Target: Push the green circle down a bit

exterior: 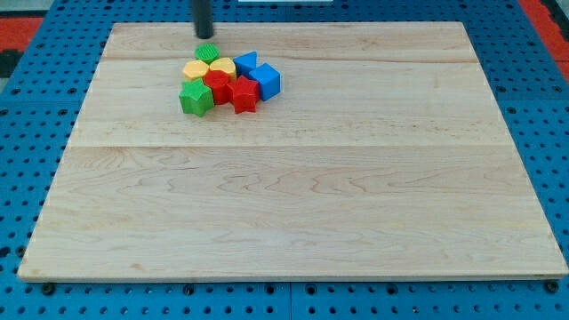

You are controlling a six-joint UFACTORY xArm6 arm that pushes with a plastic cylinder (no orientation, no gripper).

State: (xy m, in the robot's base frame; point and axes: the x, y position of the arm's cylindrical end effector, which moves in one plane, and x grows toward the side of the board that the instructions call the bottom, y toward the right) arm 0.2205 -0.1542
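Crowding the desk [293,222] toward the view's top left, a green block [196,99], yellow pieces [208,68], red blocks [231,91] and blue blocks [258,76] huddle; the green circle [207,52] caps them, my tip [204,36] just above it, no fingers fitted. Judged: approach done; next, a short push downward.

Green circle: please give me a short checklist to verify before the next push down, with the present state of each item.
1. My tip is at the view's top side of the green circle: ok.
2. Tip touches the circle: cannot tell.
3. Free path below the circle: not ok, the yellow blocks lie right beside it, toward the view's bottom.
4. Neighbours stay put: not ok, the red blocks, blue blocks and green block are packed tightly.
5. Cluster sits well inside the wooden board: ok.
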